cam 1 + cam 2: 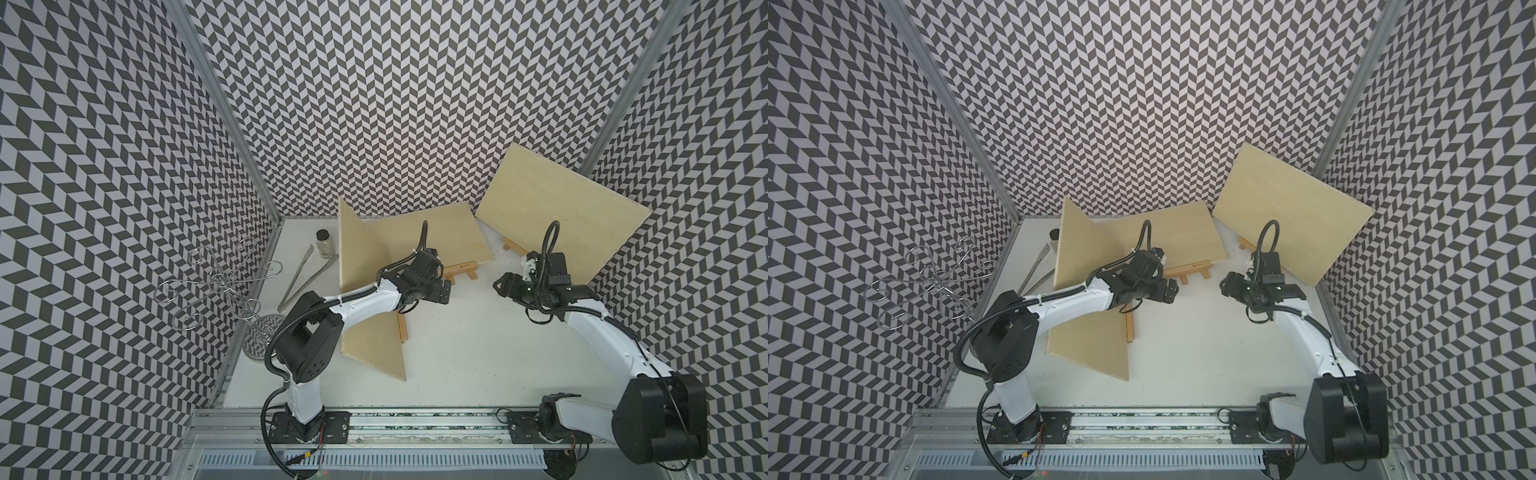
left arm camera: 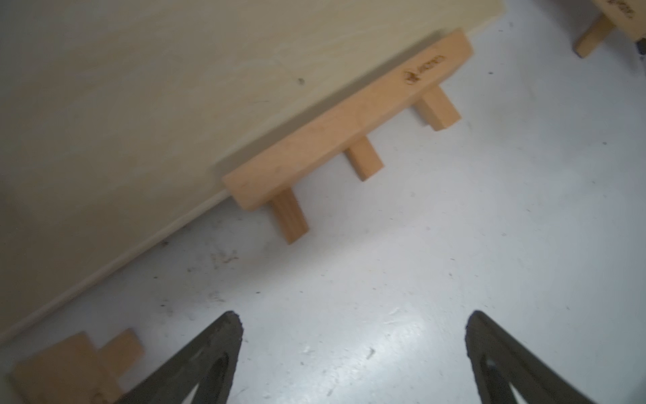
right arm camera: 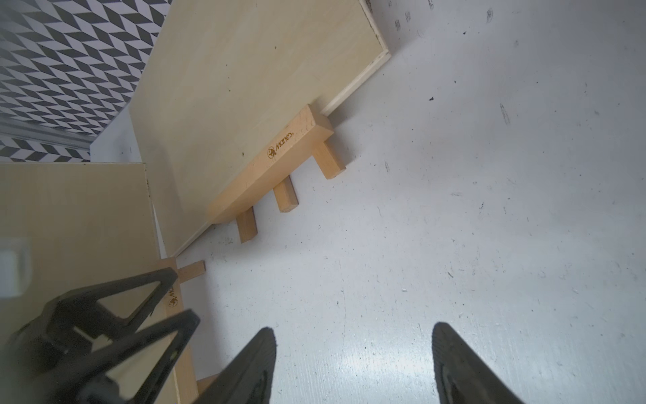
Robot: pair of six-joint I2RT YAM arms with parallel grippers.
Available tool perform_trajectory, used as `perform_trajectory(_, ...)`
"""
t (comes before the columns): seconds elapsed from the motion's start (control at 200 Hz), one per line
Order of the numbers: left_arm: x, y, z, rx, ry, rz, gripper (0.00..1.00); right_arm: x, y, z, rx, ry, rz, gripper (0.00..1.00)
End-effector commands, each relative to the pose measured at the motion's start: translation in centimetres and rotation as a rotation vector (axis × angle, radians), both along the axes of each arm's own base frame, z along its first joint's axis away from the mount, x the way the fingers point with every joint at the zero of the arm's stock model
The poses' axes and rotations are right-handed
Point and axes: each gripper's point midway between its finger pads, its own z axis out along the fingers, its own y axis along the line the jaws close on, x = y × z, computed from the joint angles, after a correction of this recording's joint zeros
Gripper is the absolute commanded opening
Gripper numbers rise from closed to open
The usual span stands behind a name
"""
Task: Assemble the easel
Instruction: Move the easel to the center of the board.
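Three wooden easels stand on the white table, each bearing a pale board. The middle easel's ledge shows three short legs under its board. The left board stands upright on its ledge. The right board leans at the right wall. My left gripper hovers open and empty just in front of the middle ledge. My right gripper faces it across the table, open and empty.
A wire stand, metal tongs and a small jar sit at the far left, behind the left board. Patterned walls close three sides. The arms' mounting rail runs along the front edge.
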Motion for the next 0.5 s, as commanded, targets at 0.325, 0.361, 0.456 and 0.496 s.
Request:
perform_trajectory(0.325, -3.2, 3.4, -5.6, 0.192, 0.125, -0.066, 0.98, 0.4, 0.2, 1.3, 0.005, -0.053, 0.018, 0.71)
perform_trajectory(0.361, -3.3, 3.8, -5.6, 0.191, 0.124, -0.054, 0.98, 0.4, 0.3, 1.3, 0.006, -0.051, 0.021, 0.71)
perform_trajectory(0.456, -3.0, 5.4, -5.8, 0.184, 0.139, -0.011, 0.98, 0.3, 0.5, 1.1, 0.020, -0.044, 0.028, 0.71)
perform_trajectory(0.496, -2.9, 6.1, -5.7, 0.182, 0.149, 0.004, 0.98, 0.3, 0.6, 1.1, 0.026, -0.044, 0.030, 0.71)
